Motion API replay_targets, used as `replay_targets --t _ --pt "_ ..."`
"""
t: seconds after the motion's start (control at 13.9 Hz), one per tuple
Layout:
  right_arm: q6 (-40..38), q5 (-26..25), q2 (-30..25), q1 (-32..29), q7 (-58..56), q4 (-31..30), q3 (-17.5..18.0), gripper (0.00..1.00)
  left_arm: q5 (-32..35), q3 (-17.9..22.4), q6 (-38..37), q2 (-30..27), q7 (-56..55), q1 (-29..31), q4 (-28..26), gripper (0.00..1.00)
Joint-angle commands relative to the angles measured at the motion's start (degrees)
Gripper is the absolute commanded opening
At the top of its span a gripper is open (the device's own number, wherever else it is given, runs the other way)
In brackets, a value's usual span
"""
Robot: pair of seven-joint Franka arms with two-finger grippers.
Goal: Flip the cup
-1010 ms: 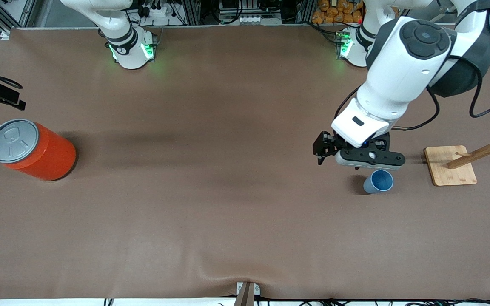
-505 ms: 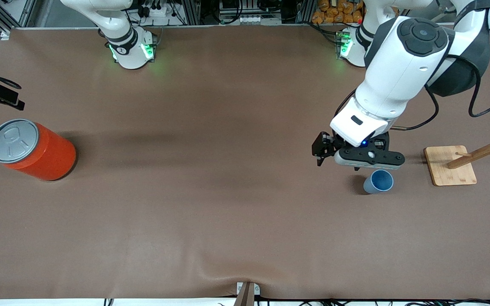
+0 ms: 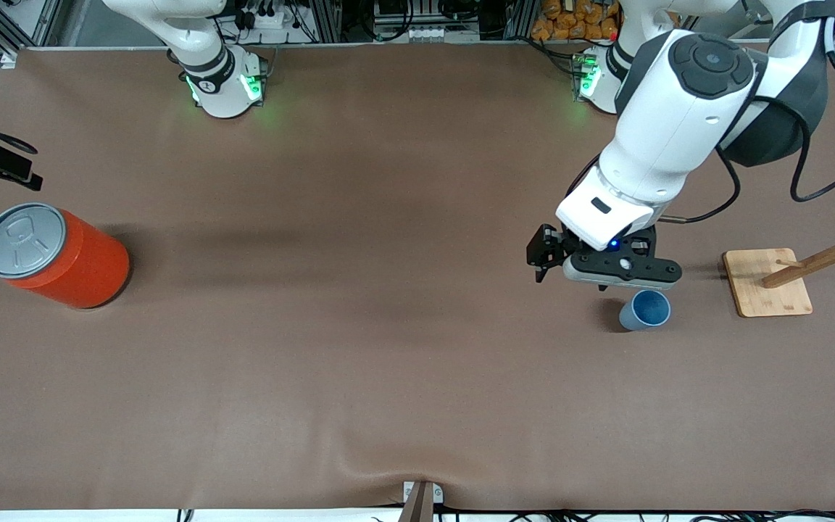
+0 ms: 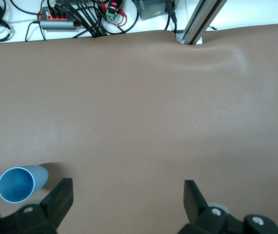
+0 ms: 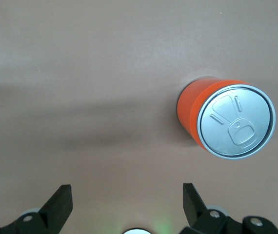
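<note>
The small light-blue cup (image 3: 644, 309) stands upright, mouth up, on the brown table toward the left arm's end. It also shows in the left wrist view (image 4: 21, 183), beside one finger (image 4: 61, 197) and outside the jaws. My left gripper (image 3: 617, 274) hangs over the table just beside the cup, on the side toward the robot bases. In its own wrist view the left gripper (image 4: 128, 196) is open and empty over bare table. My right gripper (image 5: 128, 197) is open and empty, held high over the table; it shows at the left edge of the front view.
A large orange can with a grey lid (image 3: 59, 254) stands at the right arm's end of the table, also in the right wrist view (image 5: 229, 121). A wooden peg rack on a square base (image 3: 765, 283) stands beside the cup at the left arm's end.
My left arm has shifted slightly toward the right arm's end and away from the cup. The cup and the can have not moved.
</note>
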Motion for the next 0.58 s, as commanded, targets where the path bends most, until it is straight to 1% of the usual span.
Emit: replay_targets --t 0.0,0.5 --pt "-0.09 0.45 0.45 -0.55 0.14 0.86 0.77 1.0 1.62 -0.07 1.31 0.89 -1.2 -0.53 0.79 1.0" --pt "-0.09 0.37 0.45 -0.03 0.58 0.86 0.77 1.0 1.7 0.1 1.4 0.89 -1.03 -0.62 0.79 1.0"
